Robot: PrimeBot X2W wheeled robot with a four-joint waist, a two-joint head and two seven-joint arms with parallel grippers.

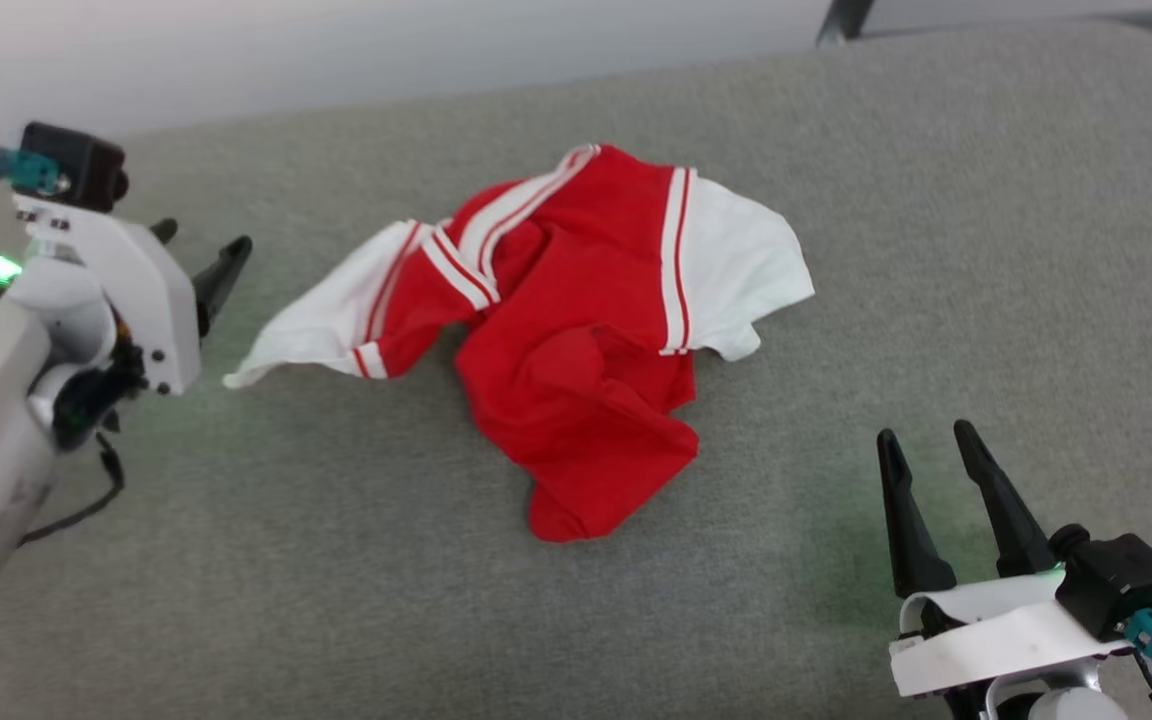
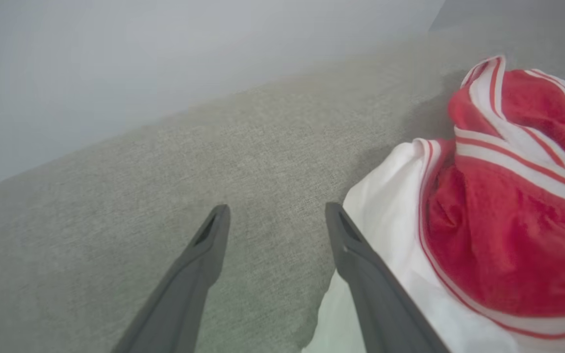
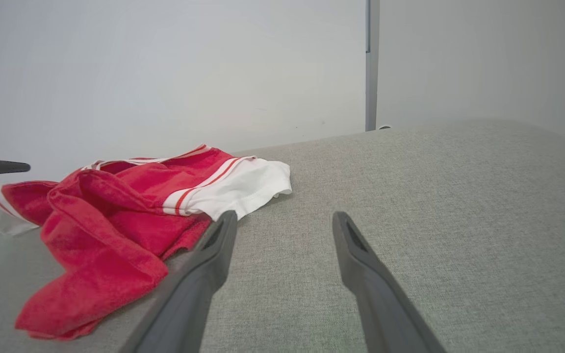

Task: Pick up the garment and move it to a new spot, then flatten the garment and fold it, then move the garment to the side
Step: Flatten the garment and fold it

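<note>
The garment (image 1: 566,330) lies crumpled in the middle of the grey padded surface (image 1: 936,250), red with white sleeves and striped trim; no print shows. My left gripper (image 1: 204,250) hovers at the far left, just left of a white sleeve, open with nothing between its fingers. In the left wrist view the garment (image 2: 498,215) sits to the right of the open left gripper (image 2: 276,212), the sleeve beside its right finger. My right gripper (image 1: 926,445) stands open at the lower right, apart from the cloth. In the right wrist view the garment (image 3: 115,215) lies left of the right gripper (image 3: 284,218).
A pale wall (image 3: 165,73) runs behind the grey surface. A dark post (image 1: 841,20) stands at the far edge; it also appears as a grey post (image 3: 372,63) in the right wrist view. Bare grey fabric stretches to the right and front of the garment.
</note>
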